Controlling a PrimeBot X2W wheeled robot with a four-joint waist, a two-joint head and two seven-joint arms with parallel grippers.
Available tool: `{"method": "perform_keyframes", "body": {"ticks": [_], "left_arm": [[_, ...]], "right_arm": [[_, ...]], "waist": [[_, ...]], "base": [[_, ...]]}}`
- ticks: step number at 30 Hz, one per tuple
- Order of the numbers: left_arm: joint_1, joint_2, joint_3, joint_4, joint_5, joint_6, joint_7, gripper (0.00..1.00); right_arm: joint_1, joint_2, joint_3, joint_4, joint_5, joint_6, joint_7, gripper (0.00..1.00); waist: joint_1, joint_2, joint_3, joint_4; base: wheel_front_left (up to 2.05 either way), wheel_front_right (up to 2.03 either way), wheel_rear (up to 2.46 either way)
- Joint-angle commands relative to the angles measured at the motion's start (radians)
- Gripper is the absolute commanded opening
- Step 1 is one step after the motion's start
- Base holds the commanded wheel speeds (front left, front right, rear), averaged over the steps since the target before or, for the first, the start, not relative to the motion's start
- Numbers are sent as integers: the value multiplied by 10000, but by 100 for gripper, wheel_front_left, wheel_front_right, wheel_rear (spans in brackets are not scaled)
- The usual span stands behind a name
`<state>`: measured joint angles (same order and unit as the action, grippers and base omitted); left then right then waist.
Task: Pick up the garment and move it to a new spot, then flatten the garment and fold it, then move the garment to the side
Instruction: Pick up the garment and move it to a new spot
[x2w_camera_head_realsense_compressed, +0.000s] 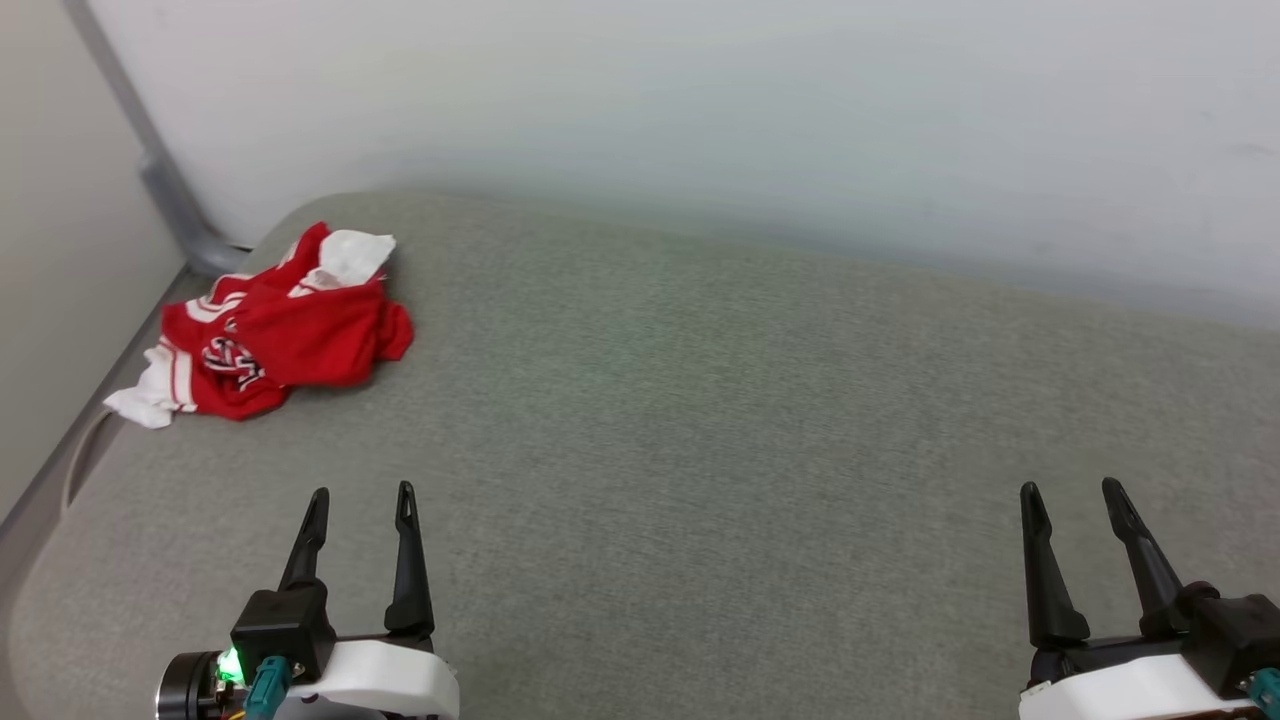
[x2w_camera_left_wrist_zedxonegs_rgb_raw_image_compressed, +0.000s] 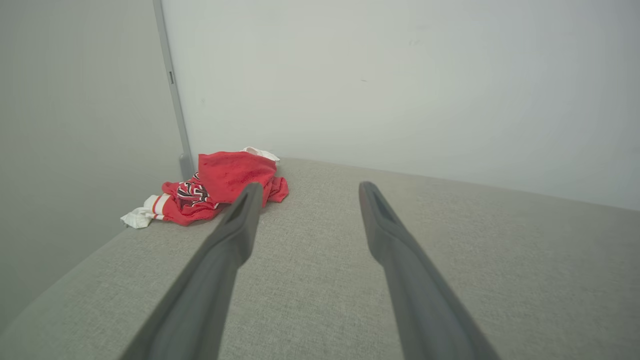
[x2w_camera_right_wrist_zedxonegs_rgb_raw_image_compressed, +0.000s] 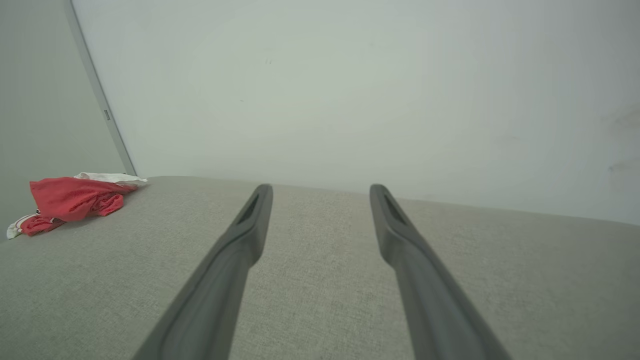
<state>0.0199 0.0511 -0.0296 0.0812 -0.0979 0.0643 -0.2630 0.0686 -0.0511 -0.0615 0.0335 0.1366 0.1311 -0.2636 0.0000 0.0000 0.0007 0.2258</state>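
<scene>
Through the right wrist camera I saw my right gripper (x2w_camera_right_wrist_zedxonegs_rgb_raw_image_compressed: 321, 192) with its two dark fingers spread wide and nothing between them, over the grey fabric surface (x2w_camera_right_wrist_zedxonegs_rgb_raw_image_compressed: 90, 285). The red jersey T-shirt (x2w_camera_right_wrist_zedxonegs_rgb_raw_image_compressed: 70, 197) lay crumpled at the far left, well apart from them, with white cloth along its far edge. A pale wall (x2w_camera_right_wrist_zedxonegs_rgb_raw_image_compressed: 380, 100) stood behind.
</scene>
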Motion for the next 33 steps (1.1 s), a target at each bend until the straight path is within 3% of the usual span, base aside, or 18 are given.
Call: {"method": "perform_keyframes", "body": {"ticks": [1,21,33], "left_arm": [[-10,-9,-14,7,71,-7,-28,100],[11,-11,232,26,-1,-85,-28,100],[130,-10,451,-90,-103,7,-28,100]], "right_arm": [[69,18,-20,-36,-46,-7,-18,100],[147,16,57,1,17,-7,-18,100],[-107,17,240,88,-56,-7,-18,100]], "waist": [[0,0,7,297],[0,0,10,2593],[0,0,89,2904]], "base": [[0,0,0],[0,0,0],[0,0,0]]}}
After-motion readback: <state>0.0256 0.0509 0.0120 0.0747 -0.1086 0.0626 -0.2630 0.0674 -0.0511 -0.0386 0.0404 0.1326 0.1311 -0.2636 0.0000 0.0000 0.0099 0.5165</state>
